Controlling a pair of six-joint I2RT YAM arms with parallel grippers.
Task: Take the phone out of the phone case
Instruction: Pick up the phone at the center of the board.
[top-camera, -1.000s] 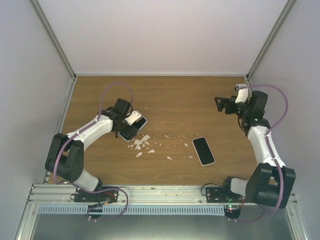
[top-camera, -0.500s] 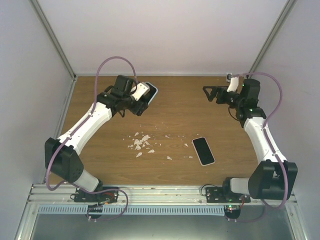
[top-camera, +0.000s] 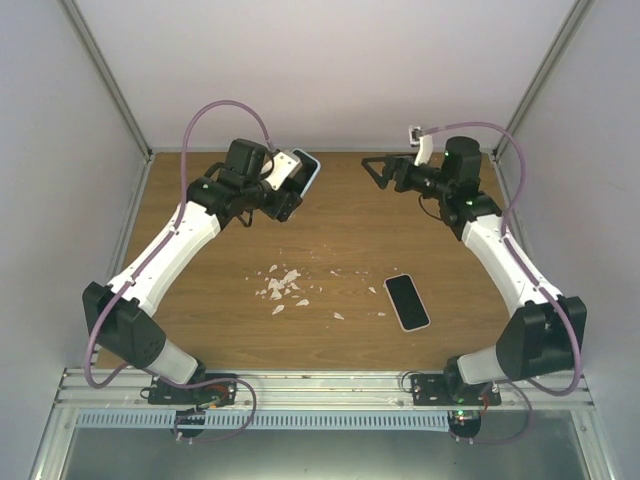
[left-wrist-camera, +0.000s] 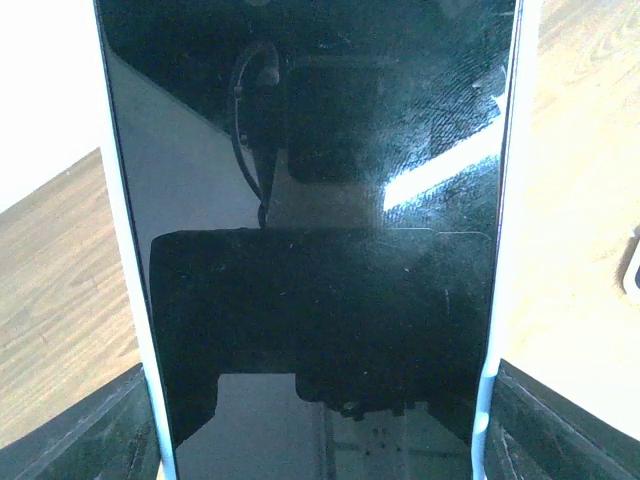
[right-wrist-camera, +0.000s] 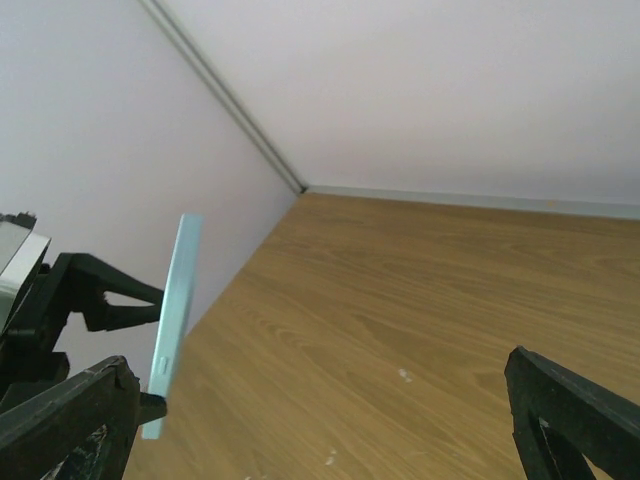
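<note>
My left gripper (top-camera: 288, 182) is shut on the phone in its light blue case (top-camera: 304, 172) and holds it in the air over the far left of the table. In the left wrist view the black screen (left-wrist-camera: 320, 250) fills the frame, with the case's pale blue rim (left-wrist-camera: 507, 200) on both sides and the fingers (left-wrist-camera: 560, 430) at the bottom corners. My right gripper (top-camera: 378, 170) is open and empty, in the air to the right of the cased phone and pointing at it. In the right wrist view the cased phone shows edge-on (right-wrist-camera: 172, 320) between my open fingers (right-wrist-camera: 60, 420).
A second black phone with a white rim (top-camera: 407, 301) lies flat on the wooden table (top-camera: 400, 220) at the right of centre. Small white scraps (top-camera: 283, 285) are scattered near the middle. White walls enclose the table on three sides.
My left arm has lifted the cased phone off the table and carried it up and to the far side. My right arm has swung left toward the far centre, gripper still open.
</note>
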